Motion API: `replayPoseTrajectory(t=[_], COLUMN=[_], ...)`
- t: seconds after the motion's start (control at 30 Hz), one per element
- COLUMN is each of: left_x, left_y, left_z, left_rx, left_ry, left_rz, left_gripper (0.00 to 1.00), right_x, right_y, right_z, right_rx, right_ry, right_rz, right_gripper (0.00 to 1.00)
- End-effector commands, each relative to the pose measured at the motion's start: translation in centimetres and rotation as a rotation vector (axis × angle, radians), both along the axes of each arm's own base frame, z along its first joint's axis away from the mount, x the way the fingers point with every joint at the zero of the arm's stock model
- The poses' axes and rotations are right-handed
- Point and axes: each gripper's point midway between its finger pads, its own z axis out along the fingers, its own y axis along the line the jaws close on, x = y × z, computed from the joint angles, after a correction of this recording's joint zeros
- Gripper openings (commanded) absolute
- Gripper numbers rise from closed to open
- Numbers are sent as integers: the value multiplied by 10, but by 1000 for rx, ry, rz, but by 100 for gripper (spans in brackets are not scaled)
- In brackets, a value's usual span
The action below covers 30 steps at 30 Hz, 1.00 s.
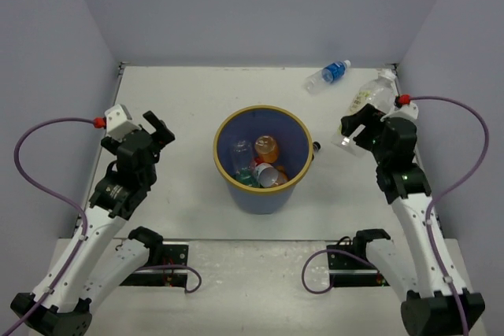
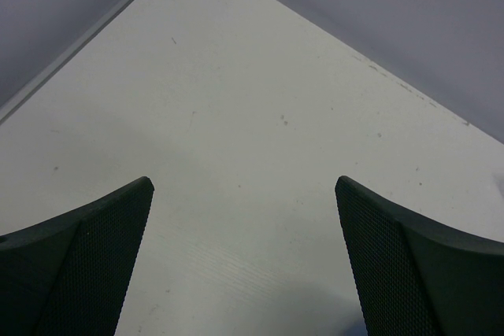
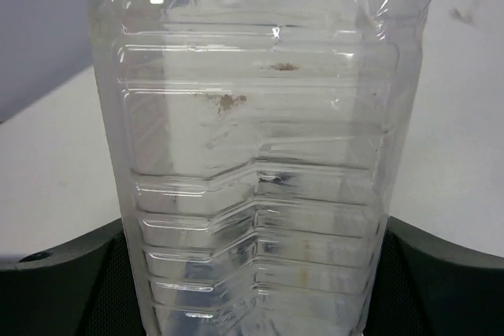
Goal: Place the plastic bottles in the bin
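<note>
The bin [image 1: 223, 130], a round blue bucket with a yellow-tan rim, stands at the table's middle. Inside lie several bottles: a plain clear one [image 1: 241, 153], an orange one [image 1: 267, 147], a green one and one with a red label [image 1: 264, 172]. A clear bottle with a blue label [image 1: 328, 75] lies at the far right. My right gripper [image 1: 356, 133] is shut on a clear ribbed bottle [image 1: 368, 100] with green-yellow print, right of the bin; the bottle fills the right wrist view [image 3: 256, 155]. My left gripper [image 1: 161, 133] is open and empty, left of the bin, over bare table [image 2: 244, 139].
Grey-lilac walls enclose the table on the left, back and right. A small dark thing [image 1: 316, 147] sits at the bin's right rim. Purple cables loop beside both arms.
</note>
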Motion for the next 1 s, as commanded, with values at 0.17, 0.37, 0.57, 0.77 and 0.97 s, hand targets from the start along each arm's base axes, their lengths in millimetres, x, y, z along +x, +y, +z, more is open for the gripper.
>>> replayPoseTrajectory(t=[0.17, 0.37, 0.57, 0.77, 0.97], left_x=[9, 10, 10, 12, 13], left_y=[-8, -8, -7, -8, -11], left_z=[5, 5, 3, 1, 0], left_rx=[-20, -17, -12, -4, -5], left_ry=[-32, -26, -24, -12, -4], left_rz=[-29, -34, -23, -28, -43], left_gripper=[100, 100, 100, 100, 100], right_x=[-73, -96, -92, -99, -102], right_y=[128, 201, 236, 255, 253], right_z=[193, 200, 175, 164, 168], right_rx=[-11, 24, 14, 5, 5], right_ry=[-630, -622, -550, -524, -524], right_rz=[707, 1002, 1078, 1138, 1132], right_gripper=[40, 47, 67, 86, 99])
